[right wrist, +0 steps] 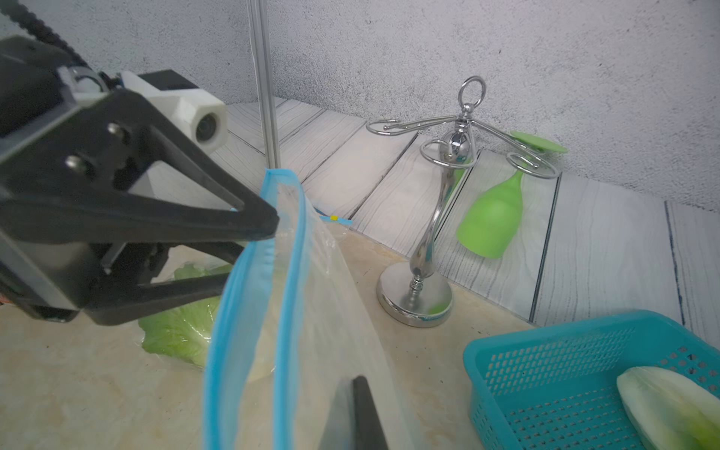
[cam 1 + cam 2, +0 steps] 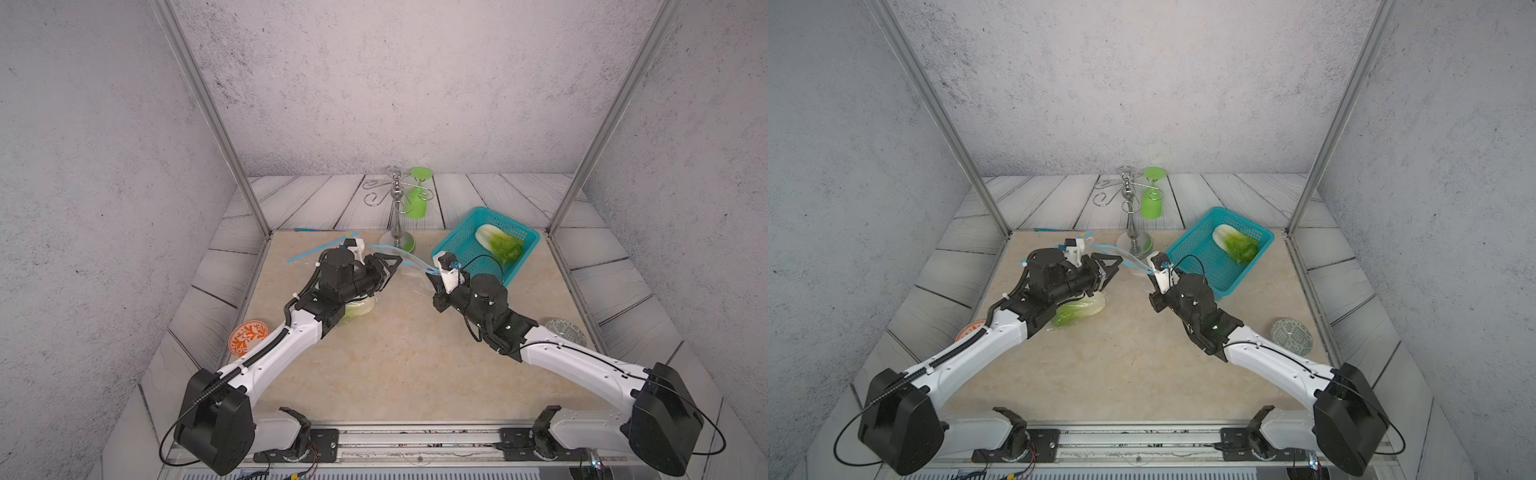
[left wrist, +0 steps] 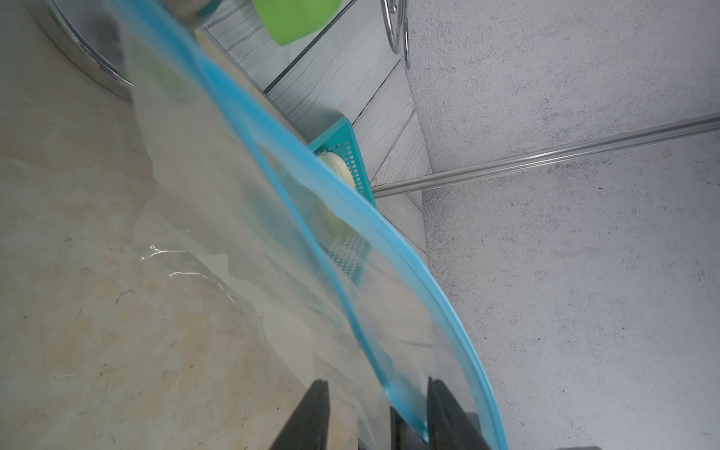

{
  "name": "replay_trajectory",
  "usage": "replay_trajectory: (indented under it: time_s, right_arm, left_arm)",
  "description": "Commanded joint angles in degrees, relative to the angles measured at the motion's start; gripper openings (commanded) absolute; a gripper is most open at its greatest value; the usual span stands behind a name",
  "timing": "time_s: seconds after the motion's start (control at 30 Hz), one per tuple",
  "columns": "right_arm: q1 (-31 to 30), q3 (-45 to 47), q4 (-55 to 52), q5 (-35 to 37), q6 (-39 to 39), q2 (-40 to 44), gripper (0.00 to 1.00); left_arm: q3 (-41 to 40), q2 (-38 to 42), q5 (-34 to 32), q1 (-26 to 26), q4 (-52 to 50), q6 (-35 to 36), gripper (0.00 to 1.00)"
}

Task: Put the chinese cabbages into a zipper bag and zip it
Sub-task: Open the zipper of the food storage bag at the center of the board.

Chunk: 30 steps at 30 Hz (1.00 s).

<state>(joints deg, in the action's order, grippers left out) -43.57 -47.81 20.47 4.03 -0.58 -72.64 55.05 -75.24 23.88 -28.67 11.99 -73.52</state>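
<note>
A clear zipper bag (image 1: 311, 311) with a blue rim hangs between my two grippers in both top views (image 2: 411, 259). My left gripper (image 3: 374, 383) stands open, its jaws apart around one blue lip of the bag's mouth; the right wrist view shows it too (image 1: 253, 253). My right gripper (image 1: 358, 383) is shut on the bag's clear wall at the other side (image 2: 430, 276). One chinese cabbage (image 2: 498, 245) lies in the teal basket (image 2: 486, 210). Another cabbage (image 2: 1077, 309) lies on the table under my left arm; whether plastic covers it I cannot tell.
A chrome glass stand (image 2: 397, 208) with a hanging green goblet (image 2: 417, 203) is at the back middle, just behind the bag. More blue zip strips (image 2: 303, 253) lie by my left wrist. An orange plate (image 2: 248, 337) sits at the left edge, a grey patterned plate (image 2: 1291, 336) at the right.
</note>
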Motion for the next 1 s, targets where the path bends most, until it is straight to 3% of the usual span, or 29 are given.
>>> replay_trajectory:
  time_s: [0.0,0.27,0.43,0.6,0.7,0.83,0.97]
  right_arm:
    - [-0.7,-0.92,1.25,0.02,1.27,-0.29,0.01]
    - [-0.99,-0.43,0.75,-1.44,5.09,0.99,0.06]
    - [-0.97,-0.42,-4.56,-2.55,7.86,3.71,0.25]
    - [-0.57,-2.9,-18.44,-8.5,9.92,8.99,0.56]
    - [0.75,-4.66,-28.34,-9.62,14.6,9.59,0.65]
    - [7.86,-5.63,-39.62,-5.97,27.53,9.02,0.68]
    - [21.88,-11.28,-48.05,-11.29,35.91,5.81,0.67]
  left_arm:
    - [2.0,-1.14,3.9,0.36,2.69,-5.57,0.32]
    - [3.52,-2.5,3.0,0.89,-0.73,-2.51,0.0]
    - [7.51,-1.84,2.64,1.5,-6.76,3.79,0.0]
    - [12.58,-0.62,1.3,3.36,-19.26,12.33,0.0]
    - [17.31,-1.07,0.53,4.48,-26.84,17.77,0.0]
    - [27.22,-4.13,1.72,4.68,-38.51,27.18,0.0]
    - [39.89,-8.93,0.94,3.37,-55.77,39.3,0.0]
